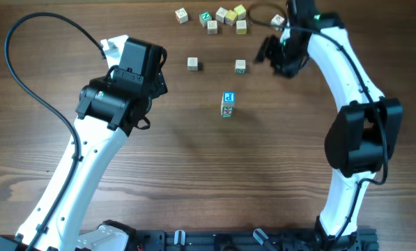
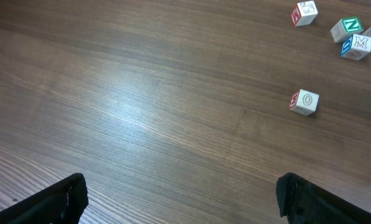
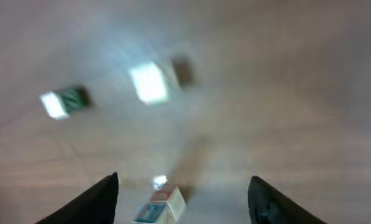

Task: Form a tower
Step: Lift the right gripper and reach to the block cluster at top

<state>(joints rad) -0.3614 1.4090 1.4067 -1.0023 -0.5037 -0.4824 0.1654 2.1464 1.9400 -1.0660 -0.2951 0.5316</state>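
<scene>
so the right gripper (image 1: 266, 51) is wide open and empty, with the tower (image 1: 227, 104) upright at its 7 o'clock. The left gripper (image 2: 182, 202), also open, is way farther off.

blue P atop the tower (image 1: 227, 104), O on a lone cube (image 2: 306, 101) mid right, green N on an upper-right cube (image 2: 348, 27), M on its neighbour cube (image 2: 360, 45)

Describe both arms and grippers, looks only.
The left arm and right arm have white tubular links and black joint housings. A thin black cable loops beside the left arm. The left gripper and right gripper each have two black fingers.
</scene>
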